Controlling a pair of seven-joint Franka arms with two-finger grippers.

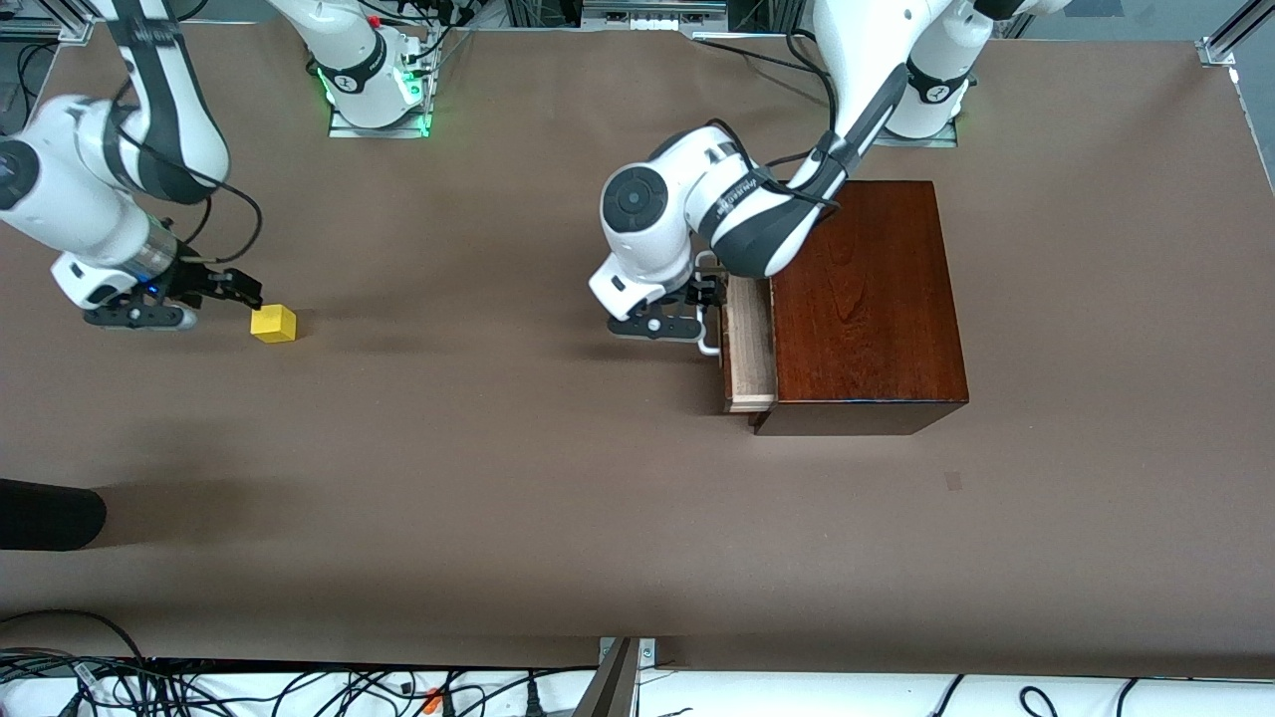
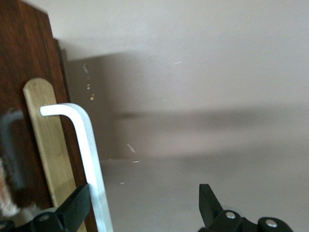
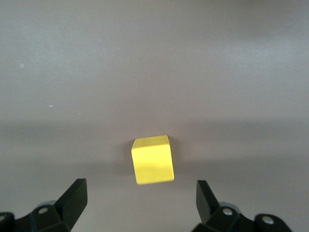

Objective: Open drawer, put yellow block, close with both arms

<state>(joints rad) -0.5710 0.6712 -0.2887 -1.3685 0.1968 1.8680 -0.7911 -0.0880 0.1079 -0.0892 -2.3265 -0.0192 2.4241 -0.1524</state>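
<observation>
Front view: the box (image 1: 867,299) is sitting toward the left arm's end of the table (image 1: 498,478), with its drawer (image 1: 749,349) pulled out a short way, pale wood tray showing. The left arm is reaching down from its base and the left gripper (image 1: 705,317) is sitting right at the white handle (image 1: 709,344) on the drawer front. Its fingers can be made out from here. The right gripper (image 1: 231,289) is hanging well above the right arm's end of the table, near the yellow block (image 1: 274,324), which is resting on the table well apart from the box. The block is lying free, not gripped. A dark object (image 1: 45,513) is poking in at the table edge near the camera, at the right arm's end.

Left wrist view: the left gripper (image 2: 145,205) is standing with its fingers (image 2: 77,205) spread wide. The white handle (image 2: 89,154) is passing between them, close against one finger and far from the other, so nothing is clamped. The drawer front (image 2: 29,72) and a pale wood strip (image 2: 46,140) are showing beside the bar.

Right wrist view: the right gripper (image 3: 142,203) is holding its fingers (image 3: 75,195) wide apart, nothing between the tips. The yellow block (image 3: 152,159) is lying on the table just ahead of the gap, roughly centred on it, not touching either finger.
</observation>
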